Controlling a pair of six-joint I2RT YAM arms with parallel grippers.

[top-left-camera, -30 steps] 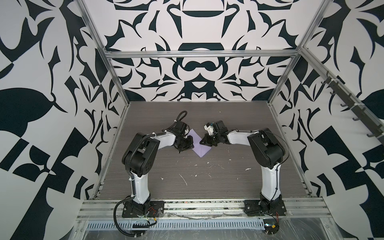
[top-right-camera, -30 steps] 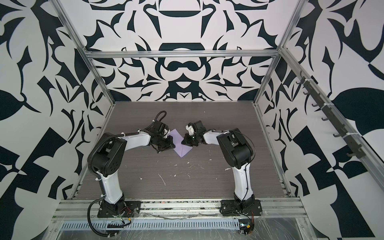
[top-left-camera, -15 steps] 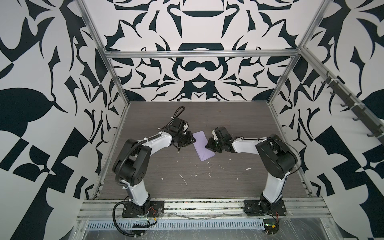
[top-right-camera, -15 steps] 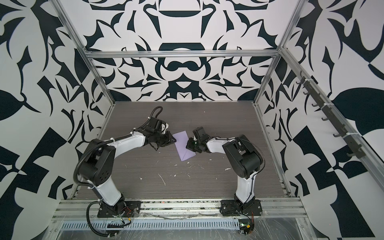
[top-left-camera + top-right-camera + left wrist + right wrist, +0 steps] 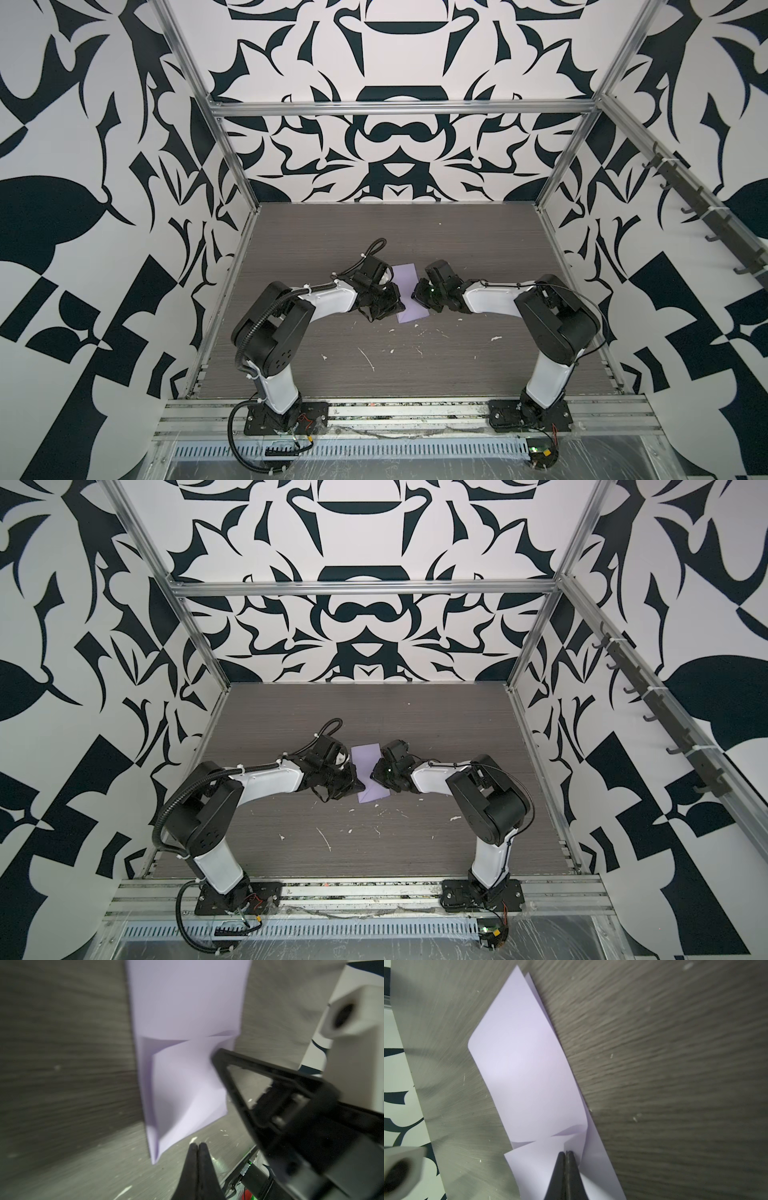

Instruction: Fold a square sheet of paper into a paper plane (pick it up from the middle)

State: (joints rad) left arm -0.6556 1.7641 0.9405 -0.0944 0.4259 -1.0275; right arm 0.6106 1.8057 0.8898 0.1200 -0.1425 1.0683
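Because the square sheet of paper (image 5: pixel 406 277) looks thin, light and limp, it is best gripped at a folded edge, where the doubled layers should be stiffer. In both top views it lies as a folded strip on the table (image 5: pixel 374 232) between the two hands; the grip detail is hidden. The left wrist view shows the left hand (image 5: pixel 198 1147) closed and empty, just off the strip's corner. The right wrist view shows the right hand (image 5: pixel 566 1153) closed, apparently pressing down on a raised, buckling flap.
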